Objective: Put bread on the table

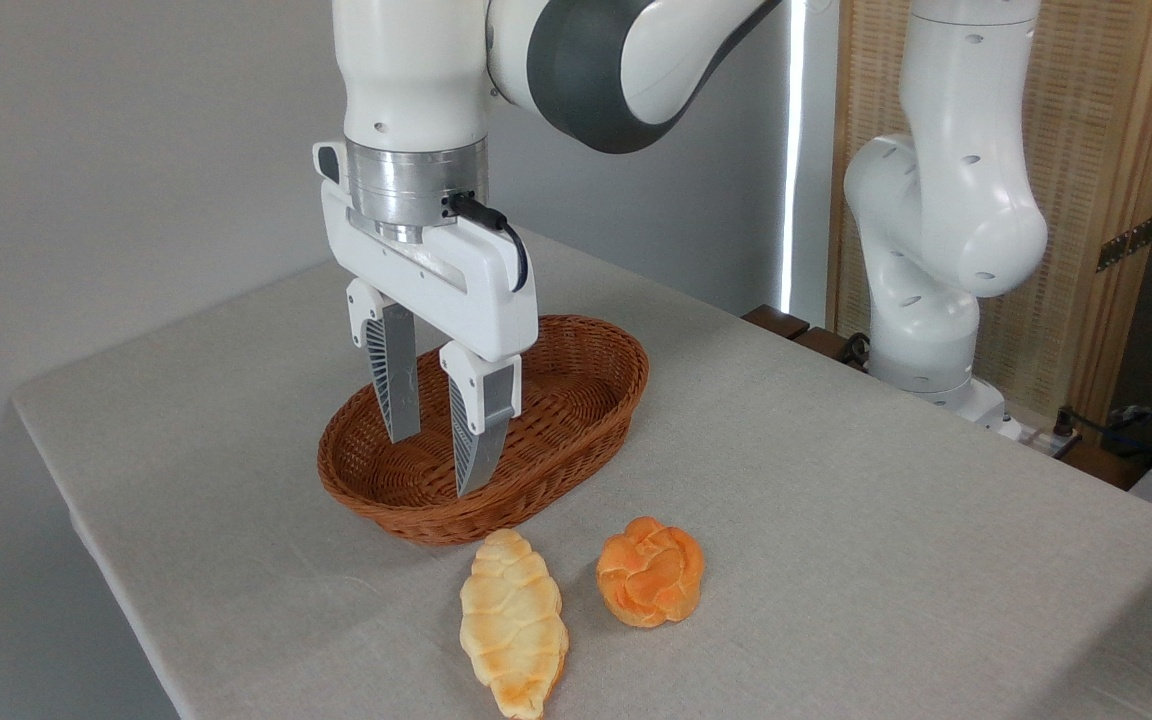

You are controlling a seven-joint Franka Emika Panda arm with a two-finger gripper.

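Note:
The bread (513,622), a pale golden croissant-shaped loaf with browned tips, lies flat on the table (836,500) near its front edge, just in front of the wicker basket. My gripper (433,463) hangs above the basket's near end, behind and a little left of the bread, pointing down. It is open, and nothing sits between its grey ridged fingers (394,375).
The brown oval wicker basket (576,400) stands mid-table with nothing showing inside it. A round orange knotted bun (650,571) lies right of the bread. The arm's white base (936,300) rises at the back right. The table's left edge runs well away from the basket.

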